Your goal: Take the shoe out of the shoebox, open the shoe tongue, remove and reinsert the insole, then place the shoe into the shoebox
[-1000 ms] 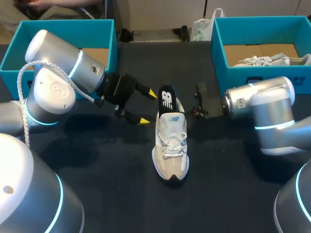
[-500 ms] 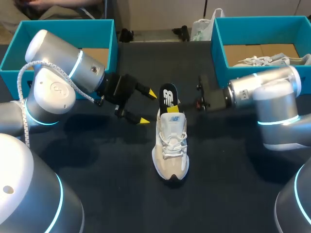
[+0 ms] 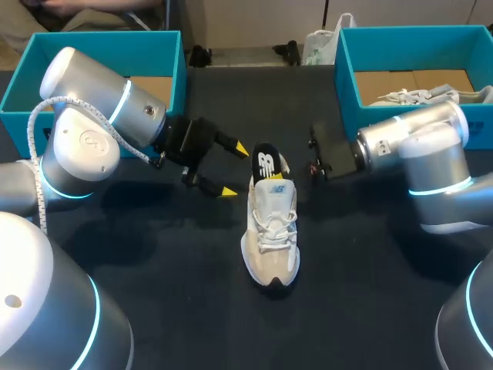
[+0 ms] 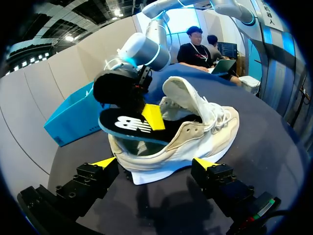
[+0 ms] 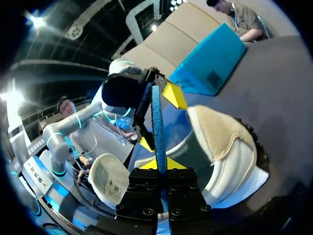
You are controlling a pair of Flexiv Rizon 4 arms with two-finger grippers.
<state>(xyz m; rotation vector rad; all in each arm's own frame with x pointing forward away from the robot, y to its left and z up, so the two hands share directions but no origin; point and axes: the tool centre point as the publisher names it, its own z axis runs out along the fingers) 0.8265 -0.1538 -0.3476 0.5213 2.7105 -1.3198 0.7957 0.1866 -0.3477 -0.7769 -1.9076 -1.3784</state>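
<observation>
**Desk:** Starting from your left, what are you seeing?

**Me:** The left shoebox (image 3: 177, 69) is sitting at the far left corner. My left gripper (image 3: 235, 169) is hovering just beside the heel of the shoe (image 3: 271, 231), fingers spread wide and gripping nothing. The shoe is lying mid-table, toe towards me, with its tongue (image 4: 183, 93) lifted. The insole (image 3: 265, 160) is sticking up out of the heel opening, its front end tucked inside. My right gripper (image 5: 159, 165) is pinching it from both sides near the heel end.

**Desk:** What's worrying you?

**Me:** Nothing is steadying the shoe. I'm guessing that any push or pull on the insole is going to drag the shoe across the table (image 3: 154, 308) or tip it. If the insole is going in at a steep angle, it could buckle against the collar. The left fingertips are also waiting very near the insole, so a sideways swing by either arm is risking a knock.

**Desk:** And room to move?

**Me:** I'm seeing open table on both sides of the shoe and towards me. Behind the heel it's getting crowded with both grippers. The right shoebox (image 3: 370, 119) is standing at the far right corner, holding another pale shoe (image 3: 431, 95), and my right arm is working close to its front wall.
</observation>
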